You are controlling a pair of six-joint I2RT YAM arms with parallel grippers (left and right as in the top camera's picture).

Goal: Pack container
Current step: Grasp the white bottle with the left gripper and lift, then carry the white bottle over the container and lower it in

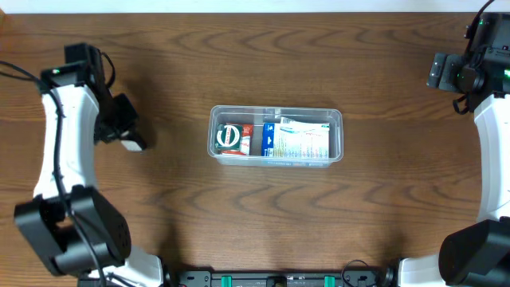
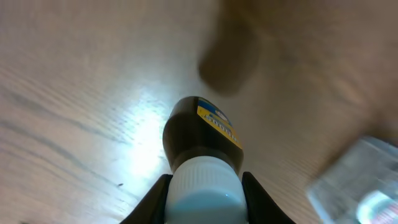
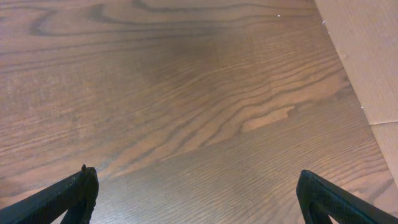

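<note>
Squarely in the middle of the dark brown wood-grain table [image 1: 239, 48], well away from every edge, sits the clear rectangular plastic container with rounded corners [image 1: 276, 110]. Its long sides run parallel to the near and far edges. Inside, at its left end, lies a rectangular green-and-red packet [image 1: 231, 137]. A blue-and-white printed packet [image 1: 296, 140] fills the right part; the print on both is too small to read.

Toward the left edge, the left gripper [image 2: 206, 179] is clenched on a dark brown bottle with a white cap and a yellow label [image 2: 199, 134], one finger on each side of the cap. The label carries blue lettering, too blurred to read.

Near the far right corner, the right gripper [image 3: 196, 177] hangs with its fingers spread wide over bare wood, grasping nothing. A pale tan board [image 3: 367, 50] lies past the table's edge there.
</note>
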